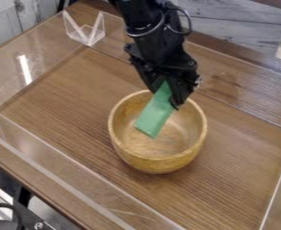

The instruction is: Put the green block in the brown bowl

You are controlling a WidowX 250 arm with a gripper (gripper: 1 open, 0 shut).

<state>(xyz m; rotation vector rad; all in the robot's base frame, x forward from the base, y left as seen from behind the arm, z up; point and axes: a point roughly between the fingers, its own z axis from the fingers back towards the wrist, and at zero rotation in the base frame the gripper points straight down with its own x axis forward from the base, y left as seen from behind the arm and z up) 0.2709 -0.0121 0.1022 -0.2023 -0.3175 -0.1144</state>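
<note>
Gripping the upper end of a green block (156, 112), a black pincer (169, 88) hangs over a brown bowl (160, 135) near the middle of the picture. Its two dark fingers (180, 87) are pressed together on the block's top end, one on each flat face, so that end is partly hidden between them. The pincer points steeply downward and leans a little toward the lower right. Above it, the black arm (149, 27) rises to the top edge of the picture, with cables and joints showing along its length.

The green block is a long, flat, bright green bar. It slants down and to the left from the fingers, and its lower end reaches into the hollow of the bowl. Whether that lower end touches the inside of the bowl cannot be told from this view.

The bowl is round, light tan wood with thick walls and visible grain. It stands upright on a wooden table (71, 90) with a darker brown grain running diagonally. A low clear plastic wall (29, 63) runs around the table surface, catching bright reflections along its left side. Near the top left, well apart from the bowl, a small clear plastic stand (85, 29) sits at the table's far edge. Behind the table, a pale grey surface fills the upper right of the picture.
</note>
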